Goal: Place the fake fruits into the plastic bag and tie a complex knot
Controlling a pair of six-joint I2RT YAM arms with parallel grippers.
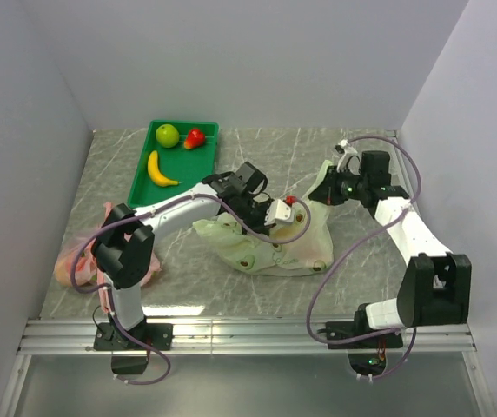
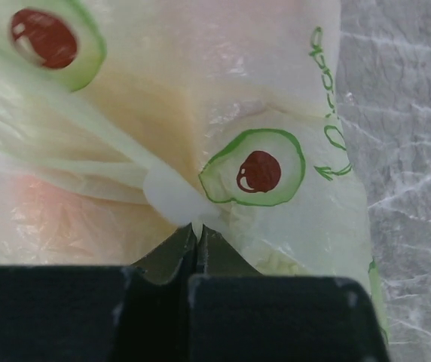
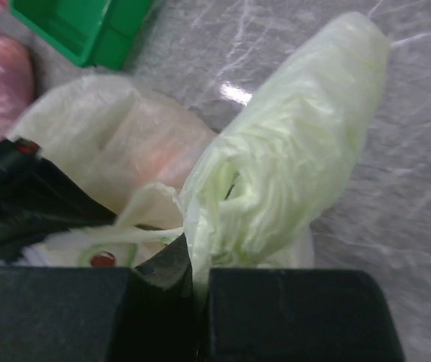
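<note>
The pale green plastic bag [image 1: 270, 243] lies in the middle of the table with orange-pink fruit showing through its film. My left gripper [image 1: 276, 211] is shut on a strip of the plastic bag [image 2: 193, 113], pinched between the fingertips. My right gripper [image 1: 328, 189] is shut on a bunched handle of the plastic bag [image 3: 291, 151] and holds it up at the bag's right side. A green apple [image 1: 168, 135], a small red fruit [image 1: 195, 138] and a yellow banana [image 1: 159, 169] lie in the green tray [image 1: 205, 132].
A pink plastic bag [image 1: 79, 256] lies at the left, by the left arm's base; it also shows in the right wrist view [image 3: 1, 75]. The green tray's corner shows there too [image 3: 87, 30]. Walls close in the table on three sides.
</note>
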